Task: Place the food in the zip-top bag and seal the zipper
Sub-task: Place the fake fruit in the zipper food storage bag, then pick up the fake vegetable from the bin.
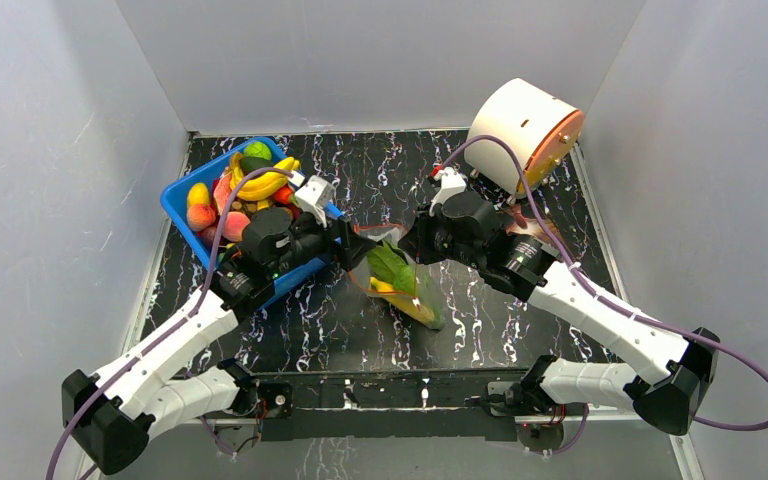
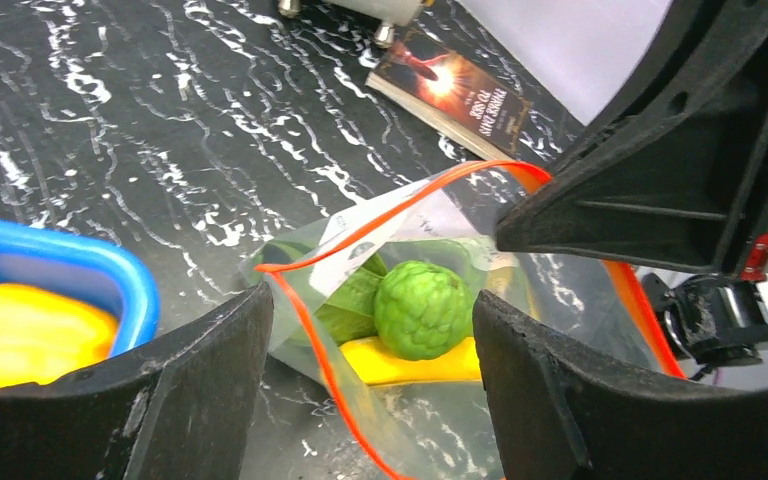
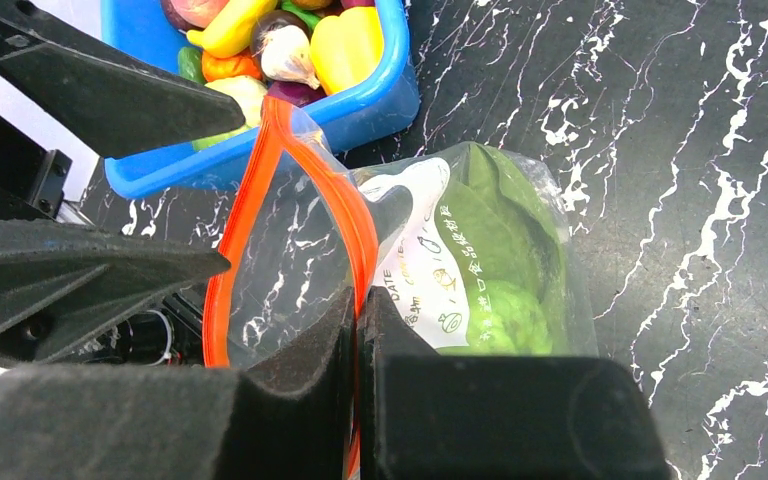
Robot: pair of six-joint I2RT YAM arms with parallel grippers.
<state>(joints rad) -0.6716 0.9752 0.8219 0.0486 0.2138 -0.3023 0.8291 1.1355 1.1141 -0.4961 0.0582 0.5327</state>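
Observation:
The clear zip-top bag (image 1: 400, 285) lies mid-table with its mouth held open. Its red-orange zipper (image 3: 260, 190) forms a loop. Inside lie green lettuce (image 2: 345, 305), a bumpy green fruit (image 2: 420, 308) and a yellow banana (image 2: 400, 362). My right gripper (image 3: 358, 300) is shut on the zipper edge and holds it up; it also shows in the top view (image 1: 407, 243). My left gripper (image 2: 370, 310) is open and empty, its fingers astride the bag's mouth, and shows in the top view (image 1: 350, 245). More food fills the blue basket (image 1: 175, 205).
The blue basket (image 3: 380, 95) stands just left of the bag, holding bananas, a yellow pepper (image 3: 345, 45) and several other pieces. A white cylindrical device (image 1: 525, 130) stands at the back right with a small book (image 2: 455, 92) by it. Grey walls surround the table.

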